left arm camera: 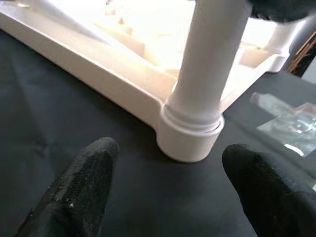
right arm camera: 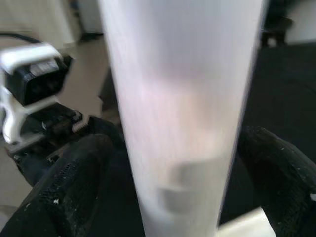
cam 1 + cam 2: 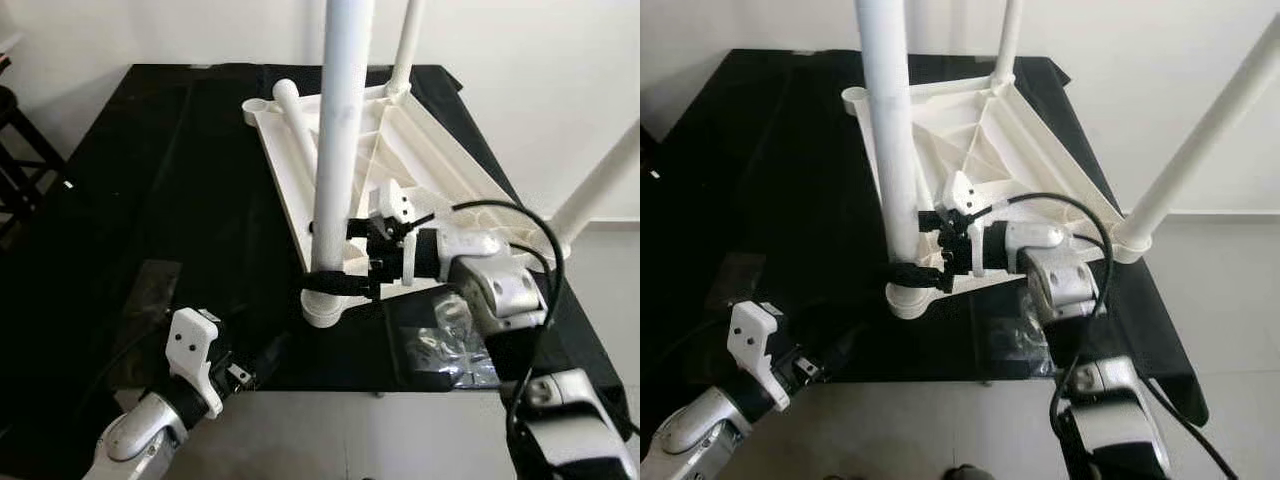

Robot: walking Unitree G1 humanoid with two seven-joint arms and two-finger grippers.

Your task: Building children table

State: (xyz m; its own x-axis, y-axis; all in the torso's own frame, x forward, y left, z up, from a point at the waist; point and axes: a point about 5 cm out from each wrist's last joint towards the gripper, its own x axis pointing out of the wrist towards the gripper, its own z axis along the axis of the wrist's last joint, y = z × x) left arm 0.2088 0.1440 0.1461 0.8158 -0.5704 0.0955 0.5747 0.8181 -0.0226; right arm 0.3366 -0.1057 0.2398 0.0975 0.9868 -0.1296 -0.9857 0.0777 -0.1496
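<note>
Black cloth (image 3: 180, 180) covers the work surface, and on it lies the white tabletop (image 3: 420, 150), upside down with its ribbed underside facing up. By the look of it the build is well along — three legs already stand in corner sockets: the near leg (image 3: 335, 150) rising steeply toward the camera, a far leg (image 3: 405, 45) at the back corner, and a right leg (image 3: 1200, 140) slanting up at the right-hand corner. A fourth leg (image 3: 295, 120) lies flat across the underside near the empty back-left socket (image 3: 257, 108), so I judge that fitting it is what remains, along with seating the near leg fully. A clear plastic bag (image 3: 450, 345) lies on the cloth just beside the near corner; what it holds is too small to tell.

Right gripper (image 3: 340, 258) reaches in level from the right, forearm bent at the elbow, its two black fingers spread around the near leg just above the collar of the socket — whether they press it or merely flank it I cannot tell. Left gripper (image 1: 168, 197) sits low at the table's front edge, near that same corner, fingers apart and holding nothing.
</note>
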